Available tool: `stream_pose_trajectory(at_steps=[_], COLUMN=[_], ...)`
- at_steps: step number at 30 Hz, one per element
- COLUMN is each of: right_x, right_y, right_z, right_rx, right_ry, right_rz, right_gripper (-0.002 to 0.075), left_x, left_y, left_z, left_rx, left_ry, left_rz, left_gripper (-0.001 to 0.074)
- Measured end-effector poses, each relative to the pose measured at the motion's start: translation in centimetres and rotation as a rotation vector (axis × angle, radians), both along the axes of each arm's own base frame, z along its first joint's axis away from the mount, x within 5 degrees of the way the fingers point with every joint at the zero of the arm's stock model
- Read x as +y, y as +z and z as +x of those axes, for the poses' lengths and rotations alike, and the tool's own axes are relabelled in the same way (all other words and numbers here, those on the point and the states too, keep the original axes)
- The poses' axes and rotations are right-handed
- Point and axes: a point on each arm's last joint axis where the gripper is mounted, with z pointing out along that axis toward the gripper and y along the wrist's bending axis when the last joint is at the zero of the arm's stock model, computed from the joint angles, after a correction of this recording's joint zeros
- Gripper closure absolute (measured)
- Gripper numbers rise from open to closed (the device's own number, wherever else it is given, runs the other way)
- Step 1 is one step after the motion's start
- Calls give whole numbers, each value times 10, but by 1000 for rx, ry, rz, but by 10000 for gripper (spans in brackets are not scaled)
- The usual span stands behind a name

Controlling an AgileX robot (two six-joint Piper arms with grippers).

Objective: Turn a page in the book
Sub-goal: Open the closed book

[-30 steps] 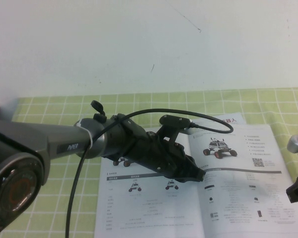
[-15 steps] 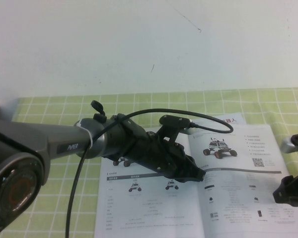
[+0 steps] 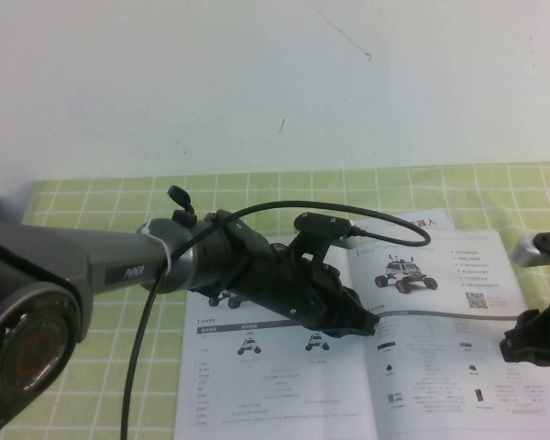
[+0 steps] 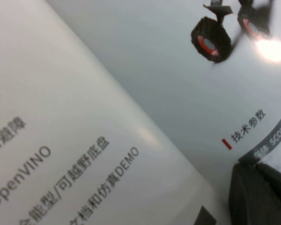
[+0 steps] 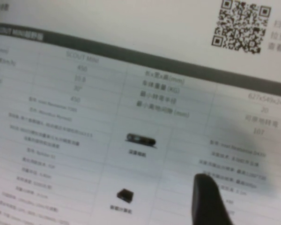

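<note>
Flat, open book (image 3: pixel 422 348) — spine running away; left gripper (image 3: pixel 362 323) mid-spread, right gripper (image 3: pixel 532 344) right edge.

This looks like a robot lab or test bench rather than a home: a tabletop covered by a green-and-white checked cloth (image 3: pixel 92 197) stands against a bare white wall (image 3: pixel 257 82), with 2 arms reaching over it. The left gripper (image 3: pixel 362 323) rests over the middle of the book (image 3: pixel 440 367), a product brochure of rover photos and spec tables, and the right gripper (image 3: pixel 532 344) hangs at its right edge.
</note>
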Motion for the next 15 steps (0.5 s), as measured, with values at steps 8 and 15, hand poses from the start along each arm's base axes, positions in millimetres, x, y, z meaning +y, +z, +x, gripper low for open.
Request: stream_pose_trajectory(at_steps=[8, 15], right_x=[-9, -12], right_y=[-4, -7], right_z=[-5, -5], right_rx=[39, 57], right_ry=[53, 49], right_rz=[-120, -149], right_gripper=[400, 269], left_x=[0, 0], left_y=[0, 0], left_z=[0, 0], left_rx=[-3, -2], left_ry=[-4, -5], left_rz=[0, 0], left_gripper=[739, 739])
